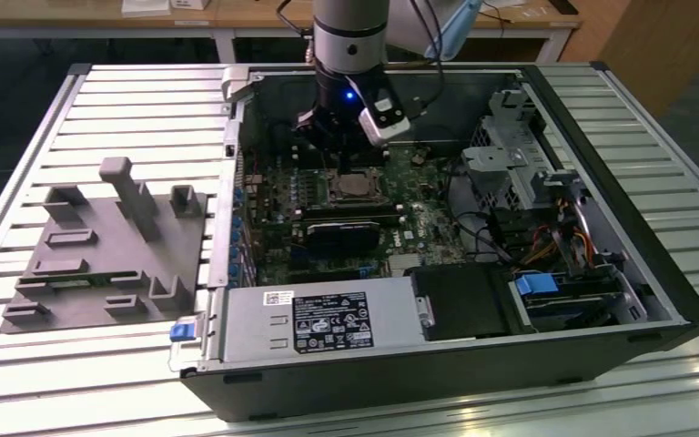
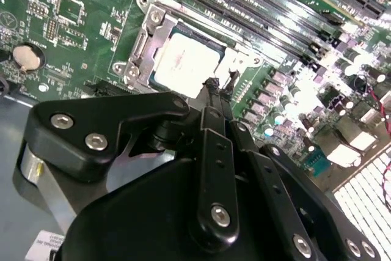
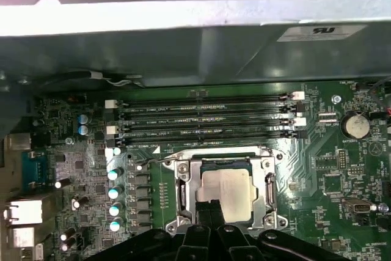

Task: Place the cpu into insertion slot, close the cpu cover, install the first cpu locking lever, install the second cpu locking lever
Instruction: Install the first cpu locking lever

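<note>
Black gripper (image 3: 211, 205) links sat closest in both wrist views. The jaws were drawn close together and held nothing, their tips just over one edge of the chip (image 3: 227, 189). That square chip lay flat, silver top up, with no longer side and its edges parallel to the memory slots (image 3: 208, 120). The metal cover (image 3: 182, 195) lay down around it. In the exterior view the chip sat toward ten o'clock inside the computer case (image 1: 447, 364), and a grey holder (image 1: 106, 246) lay at nine o'clock outside.
</note>
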Available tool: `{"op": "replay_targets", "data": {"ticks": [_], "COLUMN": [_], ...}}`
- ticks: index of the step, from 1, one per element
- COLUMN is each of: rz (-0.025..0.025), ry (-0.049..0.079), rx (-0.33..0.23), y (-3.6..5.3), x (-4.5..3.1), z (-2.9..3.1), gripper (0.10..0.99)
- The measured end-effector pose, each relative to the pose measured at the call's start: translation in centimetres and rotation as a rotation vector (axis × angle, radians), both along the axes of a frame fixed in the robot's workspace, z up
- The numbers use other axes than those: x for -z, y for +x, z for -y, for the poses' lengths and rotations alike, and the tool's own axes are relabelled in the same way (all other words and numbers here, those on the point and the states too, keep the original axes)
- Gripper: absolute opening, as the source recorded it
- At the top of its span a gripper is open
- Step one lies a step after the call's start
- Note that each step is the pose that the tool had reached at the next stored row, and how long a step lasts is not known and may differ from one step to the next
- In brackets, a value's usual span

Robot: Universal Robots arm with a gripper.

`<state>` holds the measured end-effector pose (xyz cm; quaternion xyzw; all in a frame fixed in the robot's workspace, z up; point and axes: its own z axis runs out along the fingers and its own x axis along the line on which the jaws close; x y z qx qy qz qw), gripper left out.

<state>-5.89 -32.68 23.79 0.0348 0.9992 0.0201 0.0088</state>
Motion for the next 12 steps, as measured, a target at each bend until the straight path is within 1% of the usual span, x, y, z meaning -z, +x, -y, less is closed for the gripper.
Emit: {"op": "replay_targets", "data": {"ticks": [12], "rz": [0.0000], "ry": [0.000], "rx": [0.000], "y": [0.00], "x": [-2.07], "z": [0.00], "gripper": [0.102]}}
